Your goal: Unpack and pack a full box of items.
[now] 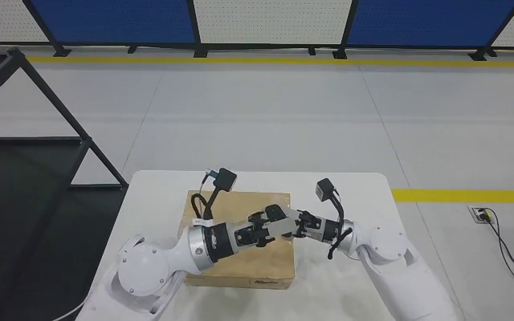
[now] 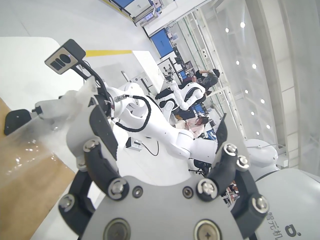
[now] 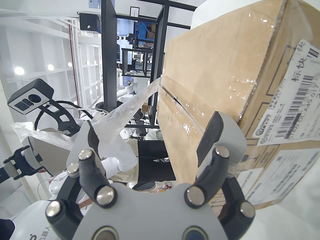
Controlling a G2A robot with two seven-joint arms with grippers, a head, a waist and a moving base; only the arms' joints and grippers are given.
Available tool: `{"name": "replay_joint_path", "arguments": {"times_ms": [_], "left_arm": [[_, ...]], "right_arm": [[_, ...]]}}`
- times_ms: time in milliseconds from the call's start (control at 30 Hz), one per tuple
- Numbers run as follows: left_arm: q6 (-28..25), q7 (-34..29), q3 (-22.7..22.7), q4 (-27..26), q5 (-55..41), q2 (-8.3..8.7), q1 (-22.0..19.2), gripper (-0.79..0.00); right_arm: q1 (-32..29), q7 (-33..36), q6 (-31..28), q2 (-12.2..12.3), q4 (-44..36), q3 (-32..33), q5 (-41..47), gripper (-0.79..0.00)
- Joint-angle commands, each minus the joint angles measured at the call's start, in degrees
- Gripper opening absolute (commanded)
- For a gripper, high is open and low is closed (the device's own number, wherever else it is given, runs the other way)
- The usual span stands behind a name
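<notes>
1. On the white table point(image 1: 345, 188), your cardboard box point(image 1: 257, 265) sits with its flaps down, under both arms.
2. Your left gripper point(image 2: 160, 126) is spread wide, with nothing between its fingers.
3. Your right gripper point(image 3: 151, 123) is spread too. A strip of clear tape point(image 3: 140, 96) runs from the box's seam and clings, crumpled, to one finger.

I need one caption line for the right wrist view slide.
Open right gripper beside the cardboard box, a peeled strip of clear tape stretching from its seam.
</notes>
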Motion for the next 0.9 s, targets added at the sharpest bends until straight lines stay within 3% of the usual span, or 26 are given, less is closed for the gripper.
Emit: {"name": "replay_joint_path", "arguments": {"times_ms": [0,233,433,633,867], "left_arm": [[0.1,0.1,-0.3,-0.4,-0.2,0.01,0.0,0.0],[1.3,1.1,-2.9,-3.4,-2.2,0.13,0.2,0.0],[5.1,1.3,-10.3,-8.0,-7.1,0.83,1.7,0.0],[6.7,0.2,-21.5,-9.8,-9.7,1.98,5.2,0.0],[3.8,-6.0,-38.9,-8.6,-8.9,3.66,15.2,0.0]], "right_arm": [[-0.1,0.0,-0.1,0.0,0.0,0.1,-0.1,0.0],[0.0,0.1,0.0,0.1,0.1,0.2,0.1,0.0],[0.4,0.2,-0.1,0.0,0.7,0.0,0.1,0.0],[1.0,0.5,-0.3,0.0,1.7,-0.2,0.4,0.0],[1.6,1.0,-0.8,0.1,2.2,-0.1,-0.2,0.0]]}}
